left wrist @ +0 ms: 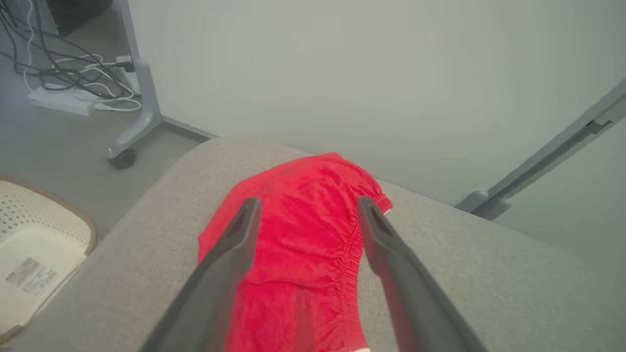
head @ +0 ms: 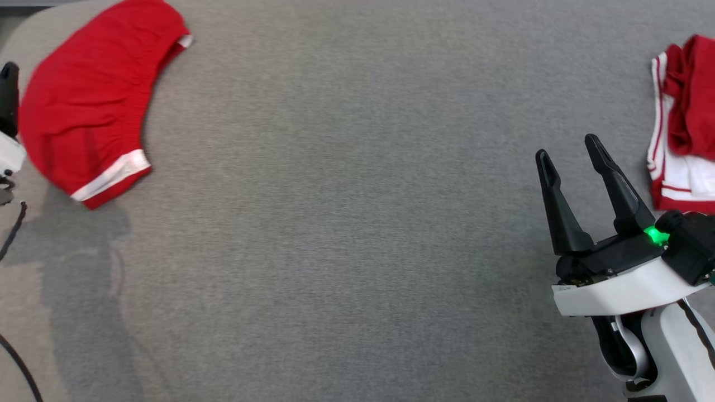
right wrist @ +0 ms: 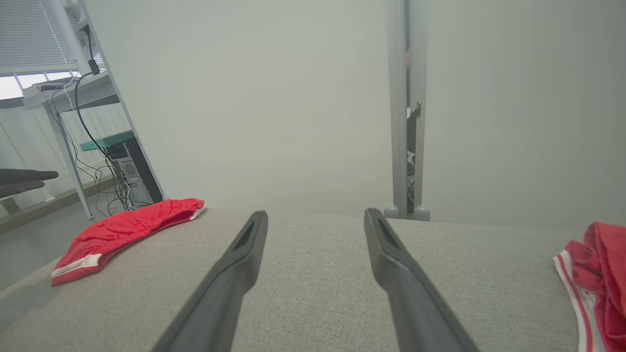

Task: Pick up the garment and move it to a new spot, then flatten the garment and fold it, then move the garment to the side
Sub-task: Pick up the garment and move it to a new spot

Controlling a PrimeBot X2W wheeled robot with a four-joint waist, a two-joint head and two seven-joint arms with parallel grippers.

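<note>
- Seemingly the move-aside step is still to come: the unfolded red garment (head: 89,106) lies flat at the desk's (head: 357,223) far-left corner, and the left end effector (left wrist: 309,203) is spread wide and empty there.
- Next move, likely: the right end effector (head: 567,145), also wide, waits by the desk's right edge, while the left one must reach and pinch the red garment.

The right gripper (head: 568,149) sits at lower right on its white wrist (head: 614,290), its dark fingers spread wide and pointing up. The left gripper (left wrist: 309,204) also has its fingers well apart.
</note>
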